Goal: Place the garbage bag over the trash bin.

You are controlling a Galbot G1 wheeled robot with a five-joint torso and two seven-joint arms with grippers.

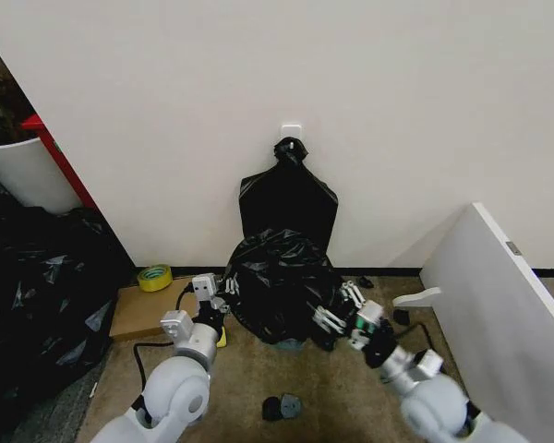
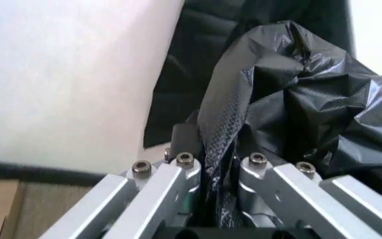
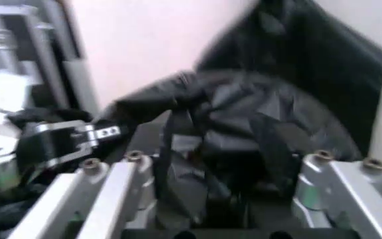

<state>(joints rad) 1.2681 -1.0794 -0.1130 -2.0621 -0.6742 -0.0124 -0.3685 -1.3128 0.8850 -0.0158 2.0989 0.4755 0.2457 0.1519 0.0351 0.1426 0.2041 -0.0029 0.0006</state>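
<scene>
One bag (image 1: 279, 284) at frame center, draped over the bin, which is fully covered. Two grippers: left (image 1: 223, 307) clamped on bag's left edge, right (image 1: 337, 312) closing on its right side.

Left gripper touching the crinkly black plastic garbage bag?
Touching. In the left wrist view a fold of the crinkly black plastic garbage bag runs down between the left gripper's fingers, pinched there.

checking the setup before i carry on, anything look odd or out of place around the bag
A small dark object lies loose on the carpet in front of the garbage bag, between the two arms. A roll of yellow-green tape sits on flat cardboard by the wall.
</scene>
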